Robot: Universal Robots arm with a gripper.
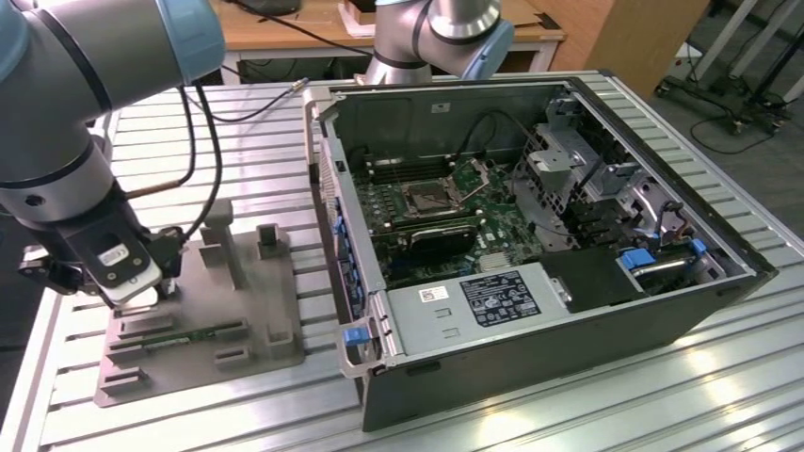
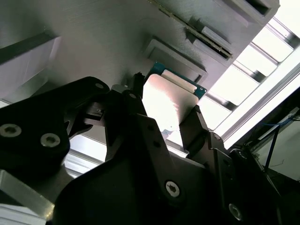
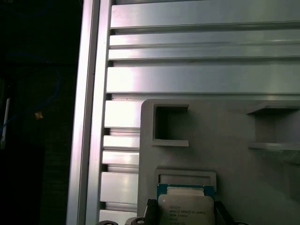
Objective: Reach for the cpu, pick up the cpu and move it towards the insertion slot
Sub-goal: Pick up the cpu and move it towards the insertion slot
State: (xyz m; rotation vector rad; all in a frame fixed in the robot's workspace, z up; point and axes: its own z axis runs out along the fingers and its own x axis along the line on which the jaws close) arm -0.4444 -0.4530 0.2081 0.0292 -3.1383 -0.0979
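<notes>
The arm is down low at the exterior view's left, its gripper right over the grey plastic tray on the slatted metal desk. In the second wrist view the cpu sits squarely between the two black fingers, one against each opposite edge. They look closed on the chip, gripping it by its sides so that the bright metal top and the underside are left alone.

The first wrist view tells the same story: silver lid, pale and green rim, a dark finger at either flank. There the chip lies just in front of the tray's shallow square recess, which is shaped to keep it located. Whether it has cleared that recess is hard to call; it reads as barely lifted at most.

On the exterior view's right, well apart from the gripper, the open computer case lies on its side with the board facing up. That lets the insertion slot be reached from above: silver frame, dark centre, its bracket seemingly raised.

A green memory stick lies in its own groove on the tray, near the gripper but clear of it. So this is the pick: the chip is in the grasp at the tray, and the carry to the socket is not yet made.
</notes>
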